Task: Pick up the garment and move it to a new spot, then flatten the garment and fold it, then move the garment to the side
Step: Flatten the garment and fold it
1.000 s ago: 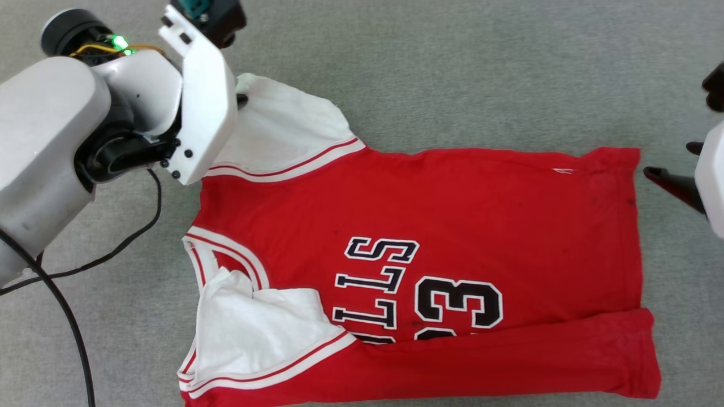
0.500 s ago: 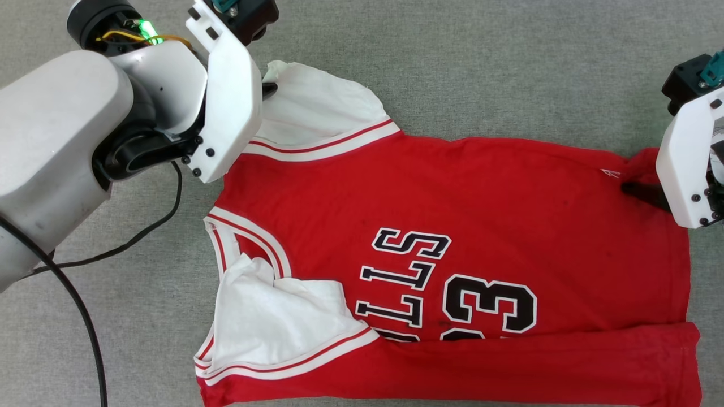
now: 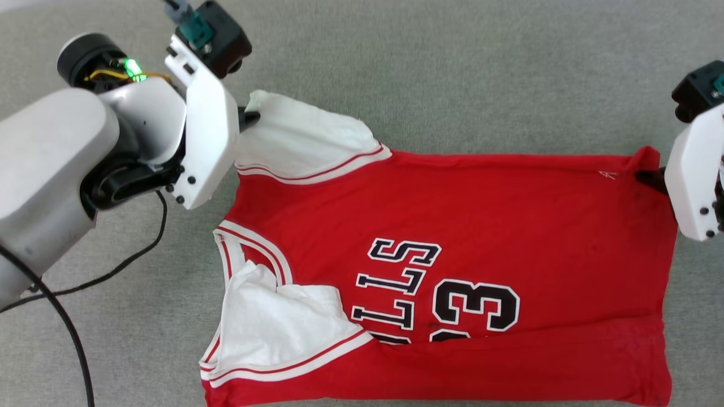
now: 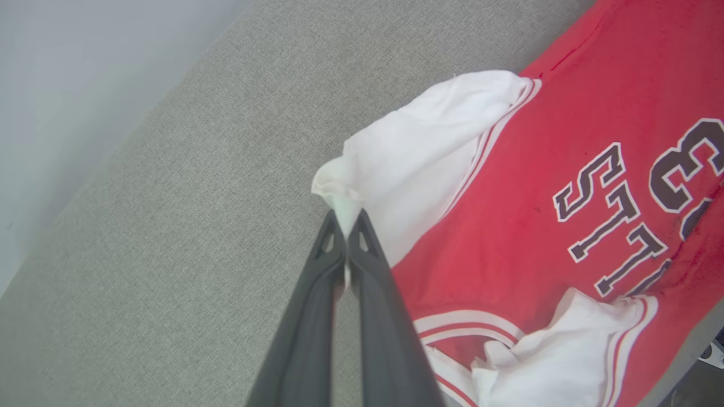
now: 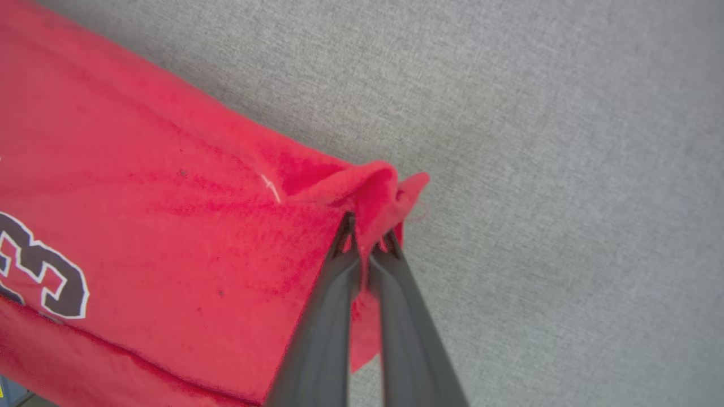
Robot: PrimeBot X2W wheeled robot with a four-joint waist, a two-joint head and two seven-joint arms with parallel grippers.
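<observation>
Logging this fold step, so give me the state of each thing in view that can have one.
Red jersey-style T-shirt with white short sleeves: spread front up on the grey fabric surface, near long edge folded over.
Left gripper: shut on the far sleeve at its tip.
Right gripper: shut on a red hem corner.
Black cable: hanging slack from the left arm.

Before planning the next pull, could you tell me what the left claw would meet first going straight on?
The garment's white sleeve, which the left claw pinches; past that bunched tip, probably the grey cloth surface, though depth is unclear.
</observation>
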